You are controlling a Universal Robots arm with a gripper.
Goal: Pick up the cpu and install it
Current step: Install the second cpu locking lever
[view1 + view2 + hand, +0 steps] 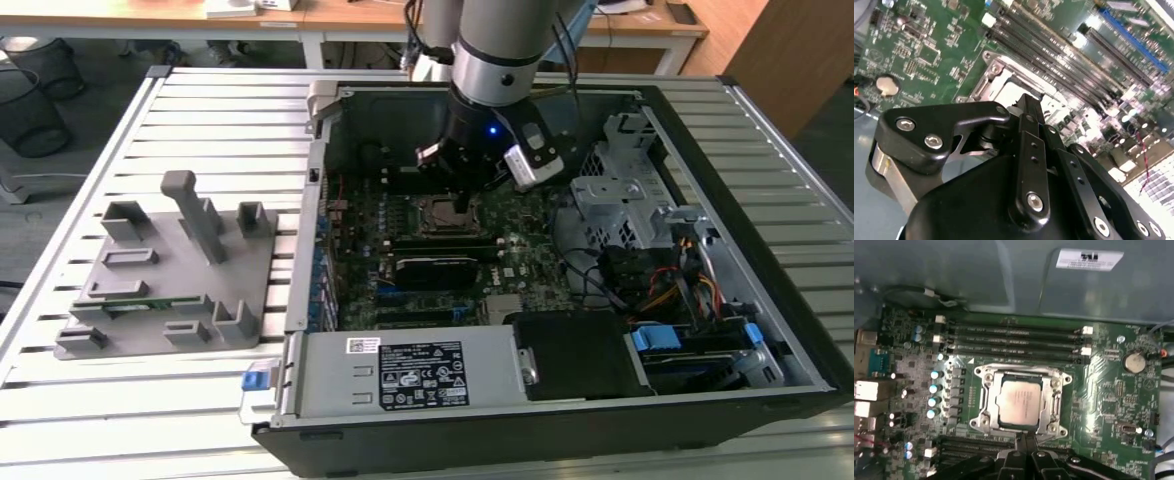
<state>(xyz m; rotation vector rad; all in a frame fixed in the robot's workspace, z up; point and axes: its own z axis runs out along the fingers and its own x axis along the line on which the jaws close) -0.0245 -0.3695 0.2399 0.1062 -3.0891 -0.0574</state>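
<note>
Slatted table (200, 120) holds the open PC case (747, 330); cpu (1020, 401) sits in its socket (985, 374), gripper (1026, 440) pinched closed, empty, just beside.

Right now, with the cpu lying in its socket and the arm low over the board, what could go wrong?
1. The cpu lies in the socket frame, slightly skewed in the first wrist view; if not fully seated, pressing could damage the socket.
2. The pincer sits beside the socket's edge; a sideways move might nudge the chip or hit the memory slots.
3. The arm reaches into the computer case, near its metal drive cage.
</note>
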